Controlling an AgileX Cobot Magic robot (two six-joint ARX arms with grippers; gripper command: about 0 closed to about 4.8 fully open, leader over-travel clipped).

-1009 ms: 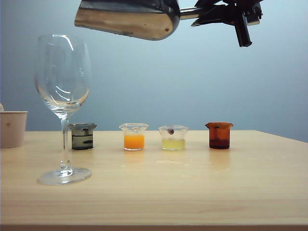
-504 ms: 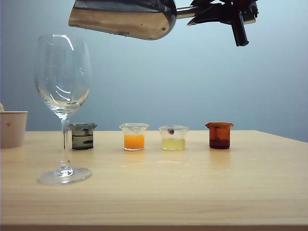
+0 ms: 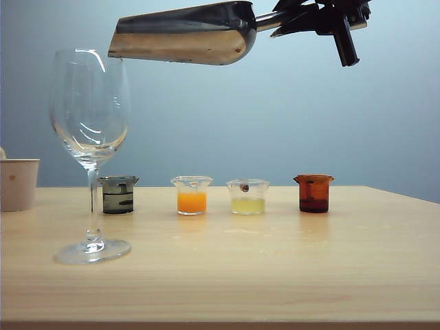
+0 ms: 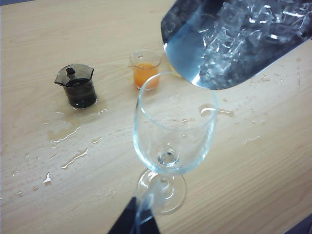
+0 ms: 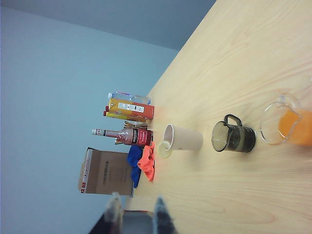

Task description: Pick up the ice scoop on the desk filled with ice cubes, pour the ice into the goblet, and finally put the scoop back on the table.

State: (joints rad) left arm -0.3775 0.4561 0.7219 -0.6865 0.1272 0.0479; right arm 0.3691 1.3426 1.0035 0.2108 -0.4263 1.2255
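I hold the ice scoop above the empty goblet, right gripper clamped on its slick handle; left gripper, shut and empty, waits by fragile glass.

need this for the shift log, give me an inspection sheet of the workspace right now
surface: pale wood desk, wet streaks around the glass in the left wrist view
job's things: ice scoop held high, mouth near the goblet rim; ice cubes in the scoop; goblet upright, no ice in it
clutter: dark beaker, orange beaker, yellow beaker, brown beaker, paper cup
claws: right claw shut on the scoop handle; left claw near the goblet, shut and empty
cables: nothing seen
surroundings: plain blue-grey wall; cartons, bottle, box beyond the desk end
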